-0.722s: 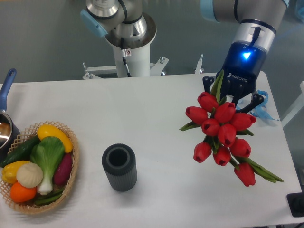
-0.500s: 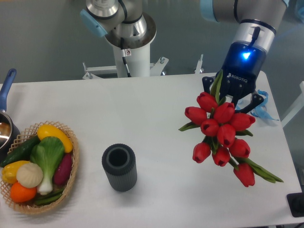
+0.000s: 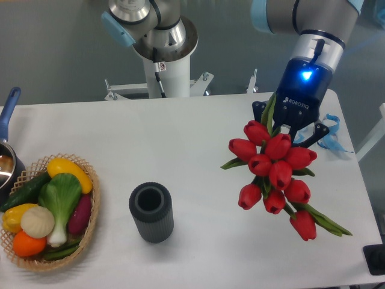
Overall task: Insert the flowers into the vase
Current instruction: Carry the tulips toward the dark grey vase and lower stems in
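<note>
The fingers [image 3: 260,112] of the gripper [image 3: 290,127] are closed on the flowers [image 3: 275,171], a bunch of red tulips hanging above the right part of the table [image 3: 180,138], green stems and leaves trailing lower right. The vase [image 3: 151,212] stands upright, well apart to the left, mouth open. Farther left, a wicker basket [image 3: 90,226] holds toy vegetables beside a blue-handled pot [image 3: 8,120].

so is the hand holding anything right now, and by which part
Yes, the hand holds the flowers, gripped at the upper end of the bunch; the exact contact is hidden behind the blooms.
</note>
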